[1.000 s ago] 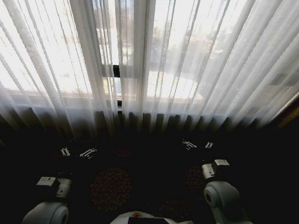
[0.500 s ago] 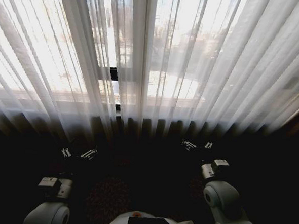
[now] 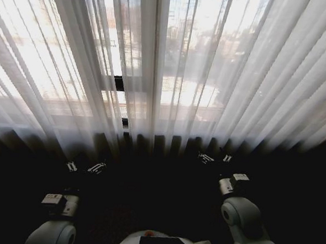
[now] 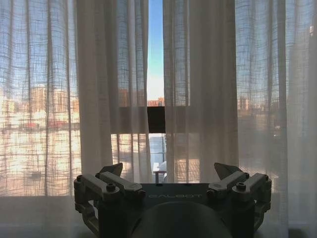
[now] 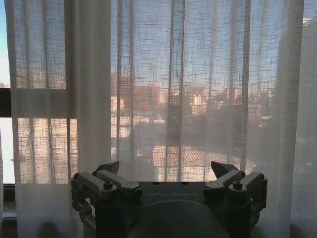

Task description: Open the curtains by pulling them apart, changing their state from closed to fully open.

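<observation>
Fingers on both grippers stand wide apart and hold nothing: the left gripper (image 3: 85, 166) sits low at about 8 o'clock in the head view, the right gripper (image 3: 215, 157) at about 4 o'clock, both short of the fabric. In each wrist view the left gripper (image 4: 168, 171) and right gripper (image 5: 166, 170) face the cloth squarely with daylight between the tips.

Hanging across the whole upper half from 9 through 12 to 3 o'clock, the curtains (image 3: 155, 72) are nearly closed, their two inner edges meeting near 12 o'clock with a thin slit (image 4: 155, 84) of sky between them, behind which a dark window frame (image 4: 156, 119) shows.

To do this step well, I judge each gripper should reach for its own panel's inner edge beside that slit, gather a full pleat rather than a single sheer layer, close firmly, then pull outward evenly and level so the fabric slides rather than drags down.
</observation>
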Robot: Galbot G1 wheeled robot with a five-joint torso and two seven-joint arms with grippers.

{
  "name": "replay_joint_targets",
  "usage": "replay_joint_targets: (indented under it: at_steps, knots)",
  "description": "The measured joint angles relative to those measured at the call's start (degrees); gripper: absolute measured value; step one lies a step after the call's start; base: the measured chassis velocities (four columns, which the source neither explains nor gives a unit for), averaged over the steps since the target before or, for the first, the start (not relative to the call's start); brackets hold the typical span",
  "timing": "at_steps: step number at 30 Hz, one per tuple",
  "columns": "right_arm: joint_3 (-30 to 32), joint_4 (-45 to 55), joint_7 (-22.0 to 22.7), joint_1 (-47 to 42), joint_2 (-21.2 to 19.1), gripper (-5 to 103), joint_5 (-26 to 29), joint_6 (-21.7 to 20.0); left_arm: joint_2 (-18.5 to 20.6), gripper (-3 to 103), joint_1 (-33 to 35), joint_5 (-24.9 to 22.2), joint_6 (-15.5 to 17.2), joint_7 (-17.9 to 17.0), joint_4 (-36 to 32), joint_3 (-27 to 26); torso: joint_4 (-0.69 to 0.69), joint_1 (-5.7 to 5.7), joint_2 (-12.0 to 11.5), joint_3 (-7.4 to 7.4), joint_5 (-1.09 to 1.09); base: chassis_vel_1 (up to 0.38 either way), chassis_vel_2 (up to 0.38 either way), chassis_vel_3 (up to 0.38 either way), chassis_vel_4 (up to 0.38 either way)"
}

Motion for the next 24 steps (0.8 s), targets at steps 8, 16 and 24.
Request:
replay_joint_targets:
  at_steps: [8, 16, 24]
  knots:
    - [-0.2, -0.4, -0.03, 0.33, 0.01, 100, -0.04, 0.16, -0.07, 100, 0.02, 0.09, -0.15, 0.01, 0.06, 0.07, 0.01, -0.03, 0.02, -0.02, 0.0, -0.166, 0.185, 0.179, -0.189]
    - [-0.42, -0.66, -0.07, 0.25, 0.14, 100, -0.14, 0.31, -0.08, 100, 0.04, 0.24, -0.23, 0.01, 0.27, 0.23, 0.01, -0.01, 0.0, 0.0, -0.02, -0.19, 0.207, 0.187, -0.214]
    - [-0.45, -0.72, -0.07, 0.2, 0.09, 100, -0.2, 0.37, -0.25, 100, 0.1, 0.37, -0.53, 0.02, 0.42, 0.3, 0.02, -0.01, 0.0, 0.0, 0.0, -0.214, 0.204, 0.22, -0.204]
